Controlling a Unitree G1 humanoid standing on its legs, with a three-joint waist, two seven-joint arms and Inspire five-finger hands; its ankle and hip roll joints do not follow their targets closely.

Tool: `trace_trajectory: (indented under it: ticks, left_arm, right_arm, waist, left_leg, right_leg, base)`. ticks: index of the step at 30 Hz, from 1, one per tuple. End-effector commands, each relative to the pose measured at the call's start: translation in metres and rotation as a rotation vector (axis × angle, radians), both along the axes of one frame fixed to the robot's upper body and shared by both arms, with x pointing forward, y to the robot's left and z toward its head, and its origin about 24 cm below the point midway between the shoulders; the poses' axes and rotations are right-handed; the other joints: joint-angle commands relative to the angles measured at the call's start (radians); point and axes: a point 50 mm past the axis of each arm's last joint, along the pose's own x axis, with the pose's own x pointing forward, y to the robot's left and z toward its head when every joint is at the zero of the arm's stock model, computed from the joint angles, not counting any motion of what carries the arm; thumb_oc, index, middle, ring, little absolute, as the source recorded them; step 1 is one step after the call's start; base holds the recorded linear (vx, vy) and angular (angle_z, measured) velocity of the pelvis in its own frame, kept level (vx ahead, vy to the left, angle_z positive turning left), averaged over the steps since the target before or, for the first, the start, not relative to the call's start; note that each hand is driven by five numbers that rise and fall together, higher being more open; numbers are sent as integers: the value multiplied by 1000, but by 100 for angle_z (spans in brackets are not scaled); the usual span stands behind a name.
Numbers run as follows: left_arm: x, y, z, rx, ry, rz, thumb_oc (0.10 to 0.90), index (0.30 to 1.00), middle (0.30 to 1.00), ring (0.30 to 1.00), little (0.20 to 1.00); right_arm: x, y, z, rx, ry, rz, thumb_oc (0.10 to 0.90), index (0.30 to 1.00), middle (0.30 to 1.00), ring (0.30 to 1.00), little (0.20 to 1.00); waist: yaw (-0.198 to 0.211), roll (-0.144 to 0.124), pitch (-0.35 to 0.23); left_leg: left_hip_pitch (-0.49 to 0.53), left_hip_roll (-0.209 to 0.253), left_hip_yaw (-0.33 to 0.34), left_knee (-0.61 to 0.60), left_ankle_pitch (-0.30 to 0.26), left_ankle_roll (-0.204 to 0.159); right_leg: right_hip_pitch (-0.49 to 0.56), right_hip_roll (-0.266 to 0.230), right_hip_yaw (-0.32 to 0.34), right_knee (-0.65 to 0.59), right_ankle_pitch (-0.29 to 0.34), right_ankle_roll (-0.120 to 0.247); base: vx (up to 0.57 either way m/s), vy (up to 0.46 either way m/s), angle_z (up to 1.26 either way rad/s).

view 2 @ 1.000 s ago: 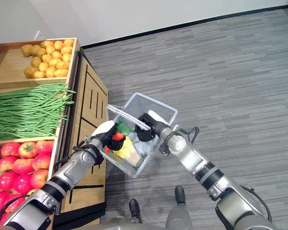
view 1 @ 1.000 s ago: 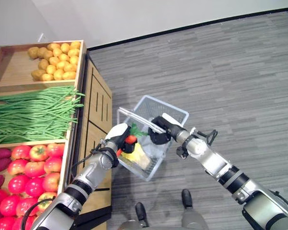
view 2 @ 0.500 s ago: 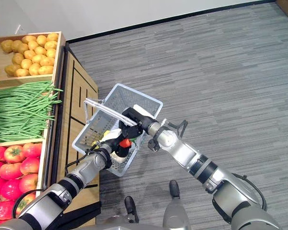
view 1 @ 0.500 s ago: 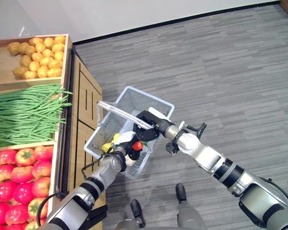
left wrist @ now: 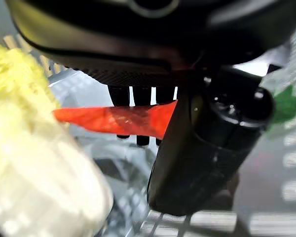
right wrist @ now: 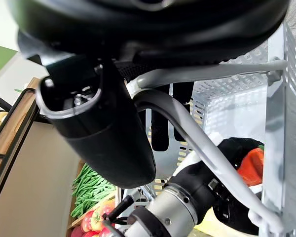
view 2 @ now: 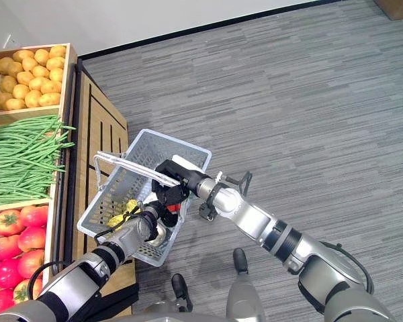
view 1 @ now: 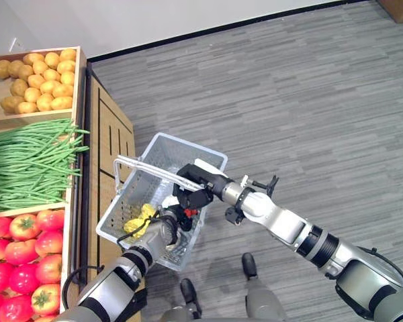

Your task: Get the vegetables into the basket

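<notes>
**Red carrot held inside the plastic basket**

Orange-red and tapered, one carrot (left wrist: 113, 120) sits pinched between the left hand's (view 1: 166, 227) thumb and fingers (left wrist: 143, 97), down inside the basket (view 1: 124, 206). In the left wrist view its long axis runs crosswise to the fingers, with the pointed tip sticking out free to one side and the thick end hidden behind the thumb; a scrap of green leaf (left wrist: 285, 104) shows past the thumb, probably its top.

One light grey plastic basket hangs beside the wooden stand (view 1: 105, 144), carried by the right hand (view 1: 196, 190), whose fingers and thumb are curled round its two grey handles (view 1: 146, 168). Within the basket lies one pale yellow-green leafy vegetable (view 1: 140, 217), just beside the carrot.

Three bins show on the stand: one of potatoes (view 1: 33, 77), too many to count exactly, one of green beans (view 1: 27, 161) lying in a loose heap lengthwise across their bin, and one of red tomatoes (view 1: 21, 251), about a dozen in sight.
</notes>
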Motion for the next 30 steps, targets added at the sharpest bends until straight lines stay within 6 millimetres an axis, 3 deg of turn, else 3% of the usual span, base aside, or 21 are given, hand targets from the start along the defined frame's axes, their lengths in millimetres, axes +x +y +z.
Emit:
trace_trajectory:
  ticks: [1, 11, 12, 16, 18, 21, 22, 25, 27, 28, 30]
  left_arm:
    - [27, -5, 25, 95, -122, -54, 900, 1000, 1000, 1000, 1000]
    - [27, -6, 26, 90, -134, -50, 900, 1000, 1000, 1000, 1000]
    - [30, -10, 33, 69, -161, -67, 900, 1000, 1000, 1000, 1000]
    - [28, -13, 37, 25, -160, -92, 900, 1000, 1000, 1000, 1000]
    - [29, -12, 43, -3, -179, -102, 900, 1000, 1000, 1000, 1000]
    - [17, -5, 64, -117, -223, -171, 900, 1000, 1000, 1000, 1000]
    - [16, -4, 64, -116, -220, -172, 900, 1000, 1000, 1000, 1000]
    - [9, 9, 73, -137, -229, -185, 900, 1000, 1000, 1000, 1000]
    - [2, 21, 74, -127, -211, -197, 900, 1000, 1000, 1000, 1000]
    - [1, 21, 74, -126, -210, -198, 900, 1000, 1000, 1000, 1000]
    - [-5, 31, 72, -148, -186, -175, 900, 1000, 1000, 1000, 1000]
  right_arm:
    - [-27, 62, 126, 433, -388, 336, 400, 300, 300, 300, 300]
    - [-21, 56, 121, 392, -411, 289, 400, 300, 300, 300, 300]
    - [-11, 48, 105, 346, -371, 219, 400, 300, 300, 300, 300]
    - [1, 34, 84, 280, -331, 126, 400, 300, 300, 300, 300]
    - [8, 22, 73, 230, -326, 55, 400, 300, 300, 300, 300]
    - [21, -28, 34, 99, -263, -152, 400, 300, 300, 300, 300]
    - [20, -28, 33, 100, -260, -152, 400, 300, 300, 300, 300]
    - [23, -57, 14, 2, -236, -251, 400, 300, 300, 300, 300]
    - [24, -85, -12, -92, -172, -353, 400, 300, 300, 300, 300]
    - [24, -85, -13, -91, -172, -352, 400, 300, 300, 300, 300]
    - [22, -107, -31, -151, -123, -431, 400, 300, 300, 300, 300]
  waist:
    - [3, -35, -38]
    - [5, -35, -39]
    - [11, -32, -39]
    - [19, -28, -48]
    - [25, -25, -54]
    - [50, -21, -85]
    - [50, -23, -86]
    - [60, -26, -102]
    - [68, -30, -114]
    - [68, -31, -115]
    - [73, -37, -123]
  left_leg:
    - [8, -7, -29, 2, 7, -46]
    - [5, -5, -31, 2, 7, -46]
    - [7, -5, -34, 2, 6, -45]
    - [20, -5, -42, 2, 1, -43]
    - [29, -6, -46, 2, -2, -42]
    - [61, -10, -69, 2, -14, -38]
    - [63, -10, -70, 2, -15, -38]
    - [80, -13, -81, 2, -21, -36]
    - [93, -16, -89, 2, -24, -34]
    - [94, -16, -89, 2, -24, -34]
    - [102, -17, -95, 2, -23, -33]
  right_leg:
    - [31, -52, -46, 8, -25, 67]
    - [29, -52, -48, 7, -25, 68]
    - [34, -52, -52, 7, -27, 67]
    - [56, -52, -61, 6, -34, 67]
    - [68, -53, -67, 6, -37, 67]
    - [116, -55, -91, 6, -51, 69]
    - [118, -55, -92, 6, -52, 69]
    - [141, -54, -101, 6, -57, 70]
    - [160, -51, -110, 7, -62, 70]
    - [161, -51, -111, 7, -62, 70]
    - [173, -50, -115, 7, -64, 69]
  base:
    - [0, 0, 0]
    - [0, 0, 0]
    - [0, 0, 0]
    - [8, -4, 1]
    - [43, -18, 6]
    - [65, -28, 11]
    - [23, -12, 17]
    - [23, -11, 19]
    - [1, -13, 10]
    - [-12, -11, 8]
    - [-12, -11, 6]
